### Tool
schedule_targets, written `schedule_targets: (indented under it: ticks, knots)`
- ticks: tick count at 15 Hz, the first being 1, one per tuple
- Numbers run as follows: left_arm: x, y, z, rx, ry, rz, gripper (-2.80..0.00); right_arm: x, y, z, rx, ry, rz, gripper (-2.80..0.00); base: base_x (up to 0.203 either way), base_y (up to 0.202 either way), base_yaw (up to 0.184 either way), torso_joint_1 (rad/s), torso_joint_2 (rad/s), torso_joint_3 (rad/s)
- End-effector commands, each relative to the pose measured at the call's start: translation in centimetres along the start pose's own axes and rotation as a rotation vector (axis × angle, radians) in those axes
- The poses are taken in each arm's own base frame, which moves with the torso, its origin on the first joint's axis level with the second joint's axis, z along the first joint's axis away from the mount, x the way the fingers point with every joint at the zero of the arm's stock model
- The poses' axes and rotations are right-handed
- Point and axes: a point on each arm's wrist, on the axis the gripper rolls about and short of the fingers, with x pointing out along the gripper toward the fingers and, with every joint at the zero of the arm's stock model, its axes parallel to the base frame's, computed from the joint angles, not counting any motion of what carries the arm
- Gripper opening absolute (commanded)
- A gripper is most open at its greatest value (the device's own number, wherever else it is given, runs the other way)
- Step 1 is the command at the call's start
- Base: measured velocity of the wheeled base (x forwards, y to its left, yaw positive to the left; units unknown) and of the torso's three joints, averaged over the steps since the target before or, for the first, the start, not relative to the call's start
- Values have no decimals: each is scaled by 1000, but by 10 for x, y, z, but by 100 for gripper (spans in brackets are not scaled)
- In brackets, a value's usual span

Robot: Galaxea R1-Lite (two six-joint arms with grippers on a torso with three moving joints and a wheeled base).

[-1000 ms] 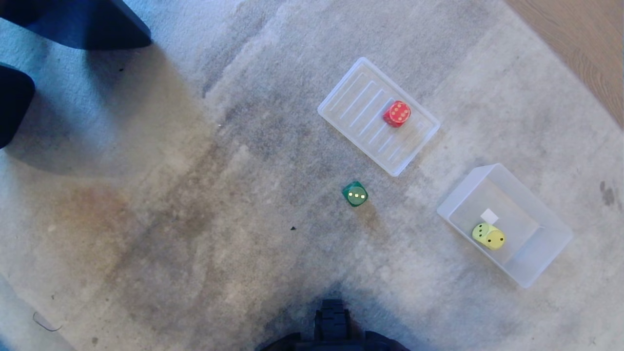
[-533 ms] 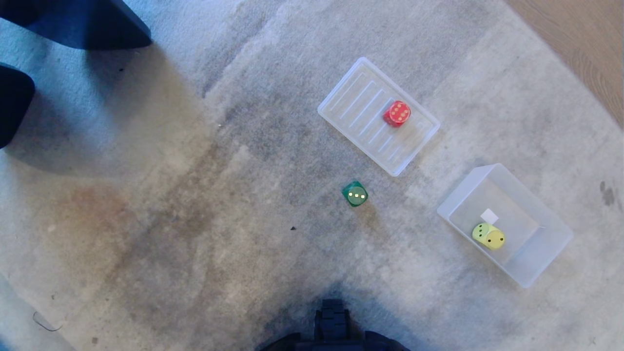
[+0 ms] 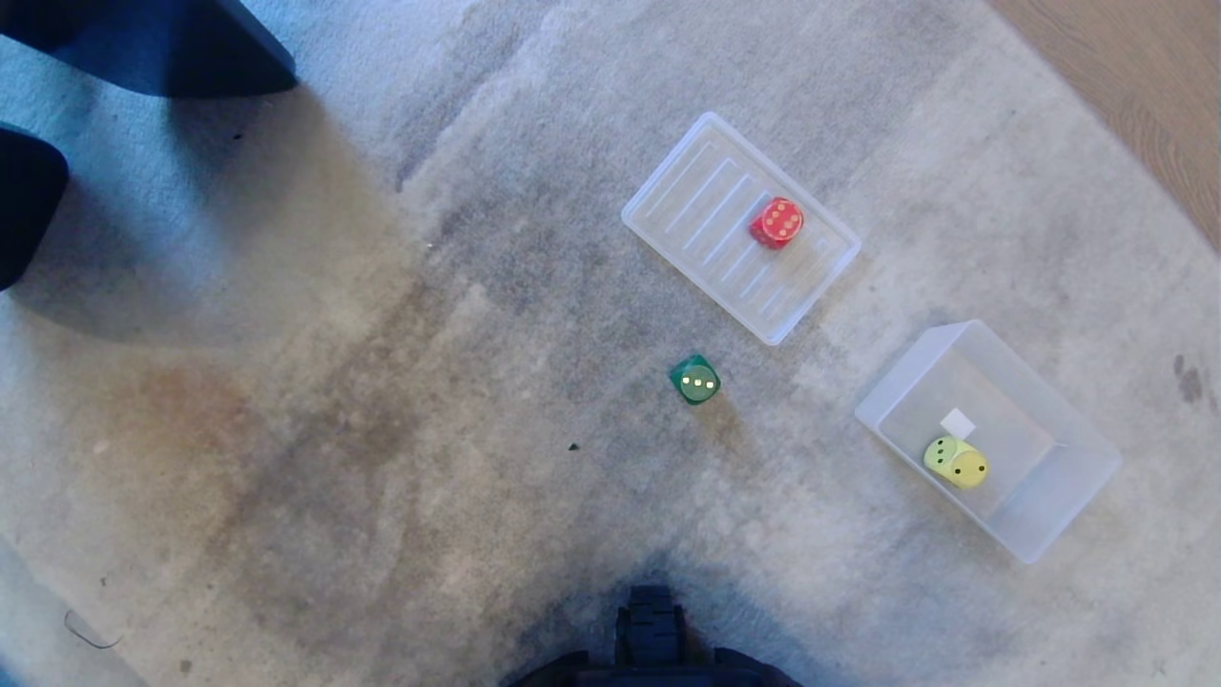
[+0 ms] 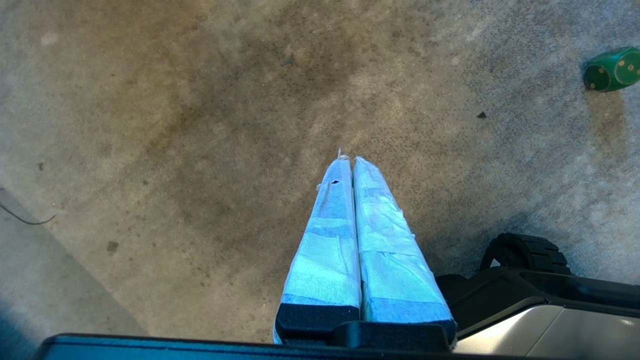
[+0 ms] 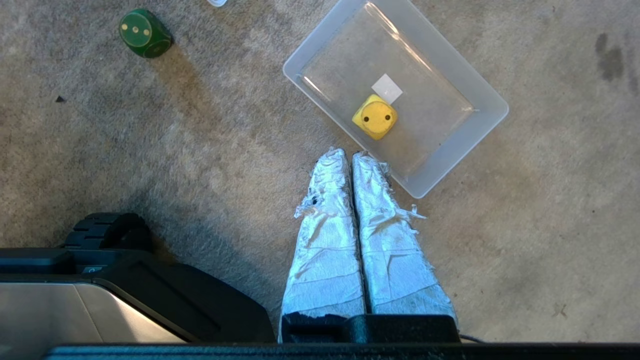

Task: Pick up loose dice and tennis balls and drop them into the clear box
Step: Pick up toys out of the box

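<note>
The clear box (image 3: 1068, 420) (image 5: 450, 150) stands on the carpet at the right, with a yellow die (image 3: 957, 463) (image 5: 375, 117) inside it beside a small white label. A dark green die (image 3: 695, 379) (image 4: 611, 76) (image 5: 144, 33) lies loose on the carpet in the middle. A red die (image 3: 777, 222) rests on the flat ribbed tray (image 3: 696, 205) farther off. No tennis balls are in view. My left gripper (image 4: 349, 159) hangs shut and empty over bare carpet. My right gripper (image 5: 348, 152) is shut and empty, high above the clear box's near edge. Neither gripper appears in the head view.
Dark furniture legs (image 3: 143, 43) stand at the far left. Wood floor (image 3: 1135, 86) begins past the carpet's far right corner. My base and one wheel (image 3: 651, 630) (image 4: 525, 250) (image 5: 107, 232) sit at the near edge. A thin cable (image 4: 25, 217) lies at the left.
</note>
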Motion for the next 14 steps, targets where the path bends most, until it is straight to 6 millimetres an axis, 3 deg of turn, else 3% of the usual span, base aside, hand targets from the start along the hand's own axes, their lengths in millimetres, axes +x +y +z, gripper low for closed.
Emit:
schedule_targets:
  ticks: [1,14]
  knots:
    - [0,0,0,-5,-1,5,-280,2,0,-9,-1,34,2,-280,0,0,0,0,0,0]
    - [0,0,0,-11,-2,11,-280,2,0,-9,-7,33,4,-280,0,0,0,0,0,0]
